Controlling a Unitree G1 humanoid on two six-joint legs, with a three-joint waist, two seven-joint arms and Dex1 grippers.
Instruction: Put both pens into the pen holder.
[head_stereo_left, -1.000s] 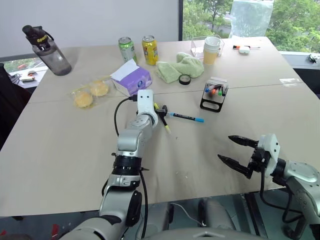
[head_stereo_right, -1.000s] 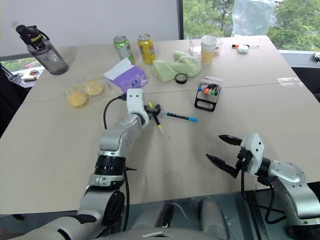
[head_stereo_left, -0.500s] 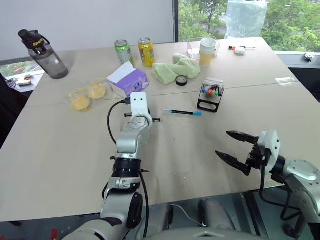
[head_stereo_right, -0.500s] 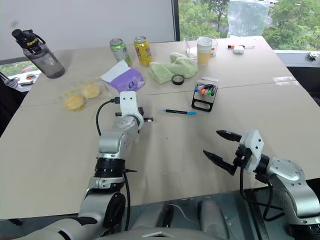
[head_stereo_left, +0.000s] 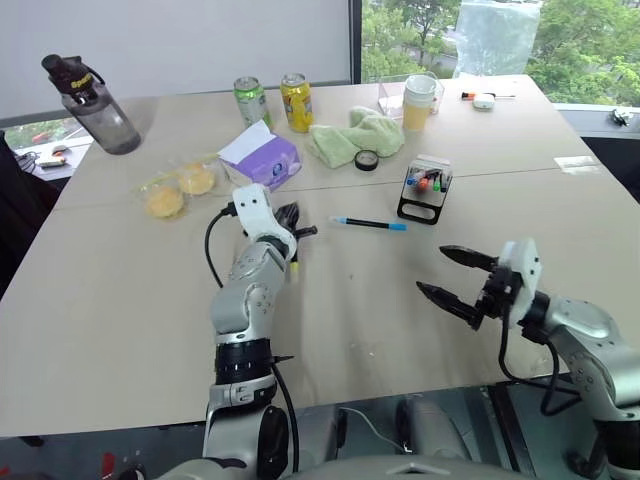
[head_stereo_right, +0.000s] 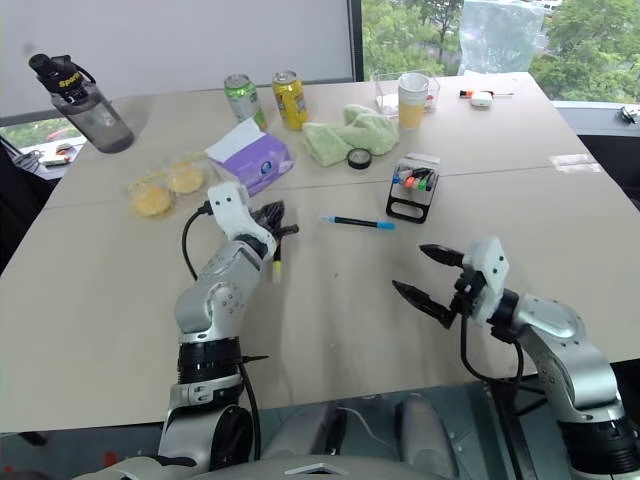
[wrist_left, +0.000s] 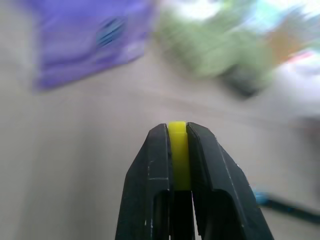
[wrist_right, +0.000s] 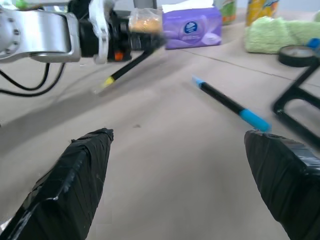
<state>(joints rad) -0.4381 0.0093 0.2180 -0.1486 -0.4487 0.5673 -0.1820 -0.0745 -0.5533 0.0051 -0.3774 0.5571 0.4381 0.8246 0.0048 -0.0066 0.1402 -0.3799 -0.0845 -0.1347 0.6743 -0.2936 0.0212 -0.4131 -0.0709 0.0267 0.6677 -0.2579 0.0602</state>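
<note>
My left gripper (head_stereo_left: 297, 222) is shut on the yellow-capped pen (head_stereo_left: 294, 258), which hangs tilted above the table with its yellow tip down. In the left wrist view the yellow cap (wrist_left: 178, 155) sits pinched between the two black fingers (wrist_left: 152, 175). The blue-ended pen (head_stereo_left: 368, 224) lies flat on the table to the right of that gripper. The black pen holder (head_stereo_left: 425, 190) stands beyond it, with coloured markers inside. My right gripper (head_stereo_left: 455, 275) hovers open and empty near the table's front right, its fingers (wrist_right: 82, 170) pointing toward the blue-ended pen (wrist_right: 227, 104).
A purple tissue box (head_stereo_left: 262, 157) stands just behind my left gripper. Further back are a green cloth (head_stereo_left: 356, 135), a tape roll (head_stereo_left: 367, 160), two cans (head_stereo_left: 254, 100), a cup (head_stereo_left: 420, 100), a water bottle (head_stereo_left: 90, 90) and bagged yellow food (head_stereo_left: 180, 190).
My left gripper closed on the yellow-capped pen and lifted it off the table, its wrist rolling. The right gripper drifted left and a little up, still open. The blue-ended pen shifted slightly toward the back of the table.
</note>
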